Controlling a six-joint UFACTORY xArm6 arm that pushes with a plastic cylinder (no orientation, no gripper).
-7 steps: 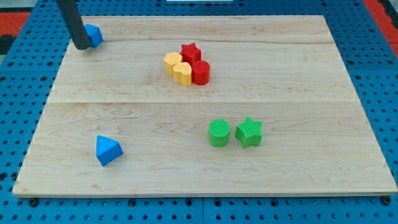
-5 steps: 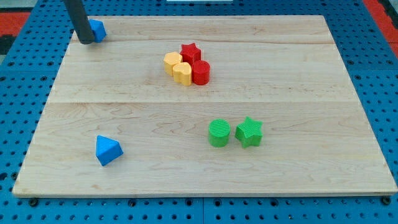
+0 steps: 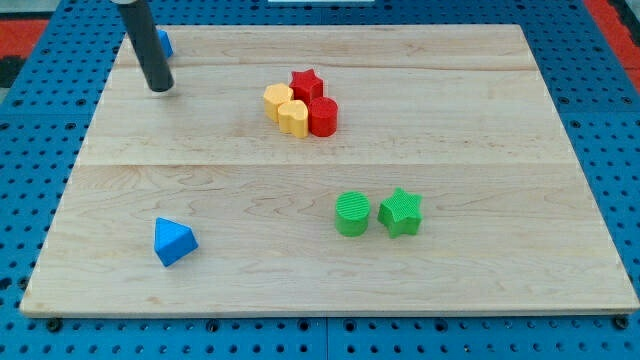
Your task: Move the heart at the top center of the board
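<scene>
No brand, label or legible writing is seen anywhere in the view. The work surface is a pale wooden board made of joined planks, laid on a blue perforated base; red perforated areas are seen at the view's top corners.

Left to right:
- A blue block is found at the board's top-left corner, mostly hidden behind the rod; shape cannot be told.
- My tip is set down on the board just below and right of that block, well apart from the centre cluster. No jaws are fitted; the arm ends in a plain rod.
- A blue pyramid-like block is located near the bottom left, on its own.
- Task item: the yellow heart is located upper centre, touching the red star and the red cylinder.
- A green cylinder and a green star are placed side by side, lower centre-right.
</scene>
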